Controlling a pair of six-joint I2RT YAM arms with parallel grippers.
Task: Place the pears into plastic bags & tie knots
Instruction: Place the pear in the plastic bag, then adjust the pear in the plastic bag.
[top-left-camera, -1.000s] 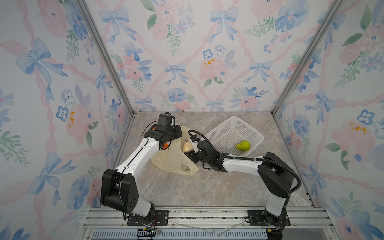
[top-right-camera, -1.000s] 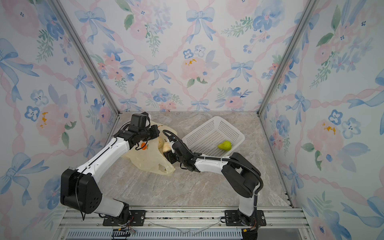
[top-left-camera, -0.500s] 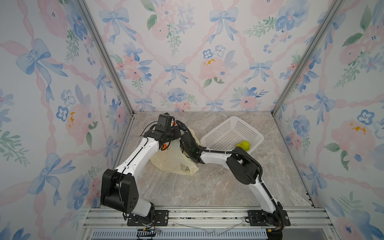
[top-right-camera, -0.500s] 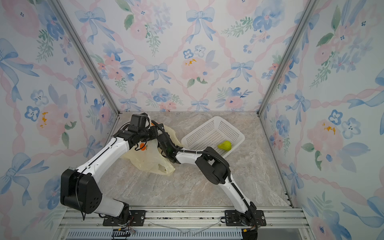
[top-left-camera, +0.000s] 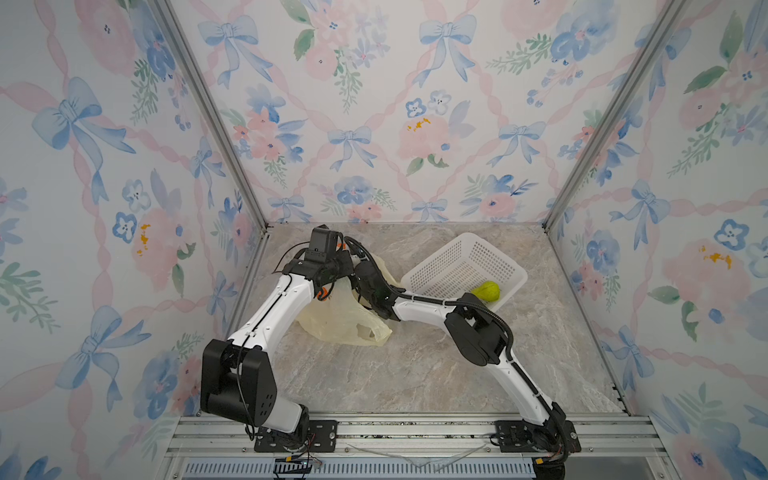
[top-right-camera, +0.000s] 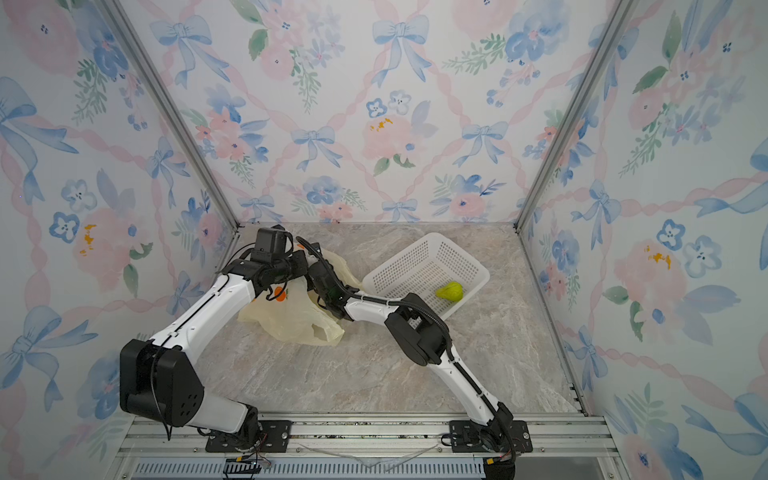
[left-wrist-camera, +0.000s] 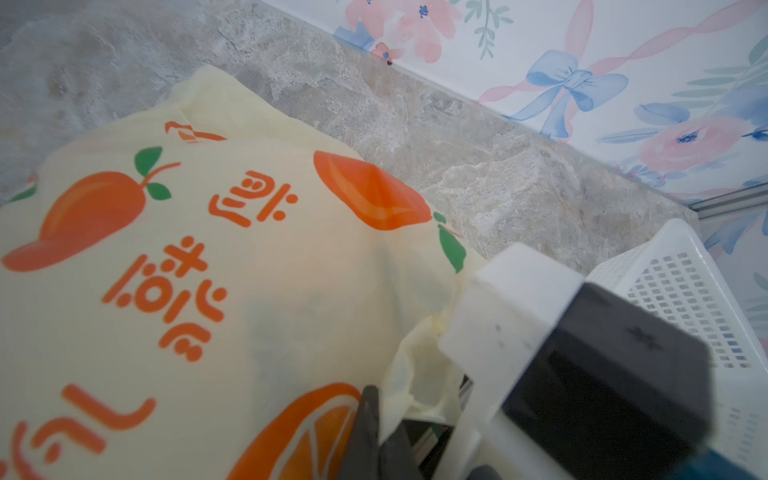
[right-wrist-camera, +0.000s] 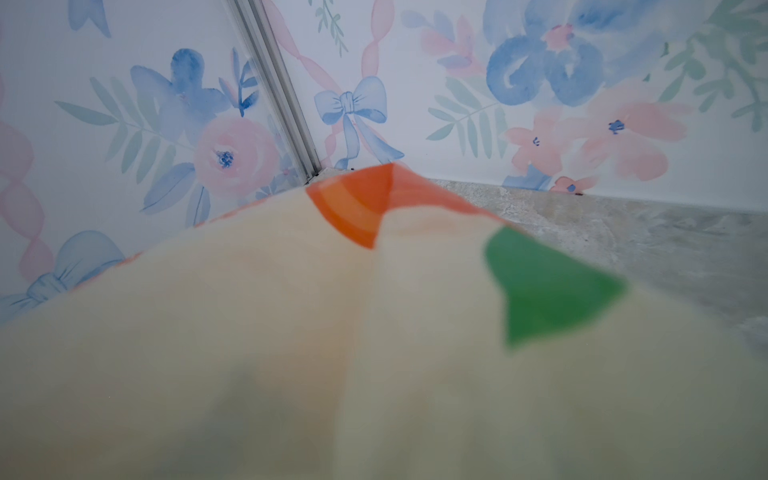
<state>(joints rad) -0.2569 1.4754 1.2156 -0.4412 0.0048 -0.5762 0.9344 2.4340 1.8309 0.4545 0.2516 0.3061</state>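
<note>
The bag (left-wrist-camera: 270, 270) is pale yellow, printed with orange fruits, green leaves and orange lettering. The pear (top-left-camera: 487, 290) is bright green, the perforated basket (top-left-camera: 457, 262) white, the desk (top-left-camera: 395, 374) grey-beige marbled. The walls (top-left-camera: 374, 104) carry blue bows and pink flowers.

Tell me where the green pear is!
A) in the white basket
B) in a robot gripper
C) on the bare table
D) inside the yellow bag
A: in both top views the green pear lies inside the white basket, apart from the yellow bag.
</note>
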